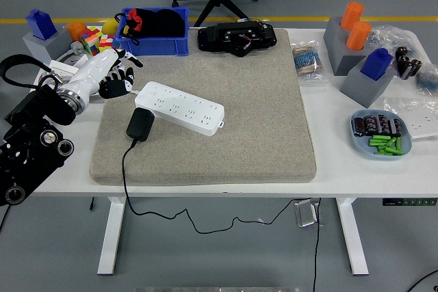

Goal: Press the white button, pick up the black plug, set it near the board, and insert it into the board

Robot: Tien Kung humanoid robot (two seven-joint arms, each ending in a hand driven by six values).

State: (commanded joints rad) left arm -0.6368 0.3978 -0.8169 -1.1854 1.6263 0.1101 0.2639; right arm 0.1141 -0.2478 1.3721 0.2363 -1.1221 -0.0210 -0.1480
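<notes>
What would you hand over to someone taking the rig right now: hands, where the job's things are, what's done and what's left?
Left hand: over the mat's far-left corner, just left of the white power strip, fingers relaxed, holding nothing.
Right hand: out of view.
Black plug: lying on the mat against the strip's near-left side, not inserted; its cord runs off the table's front edge.
Done: cannot tell whether the button was pressed.
Left: grasp the plug, bring it to the strip, insert it.

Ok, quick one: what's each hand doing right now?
Left hand: open, fingers relaxed, holding nothing, hovering by the power strip's left end.
Right hand: not in view.
</notes>
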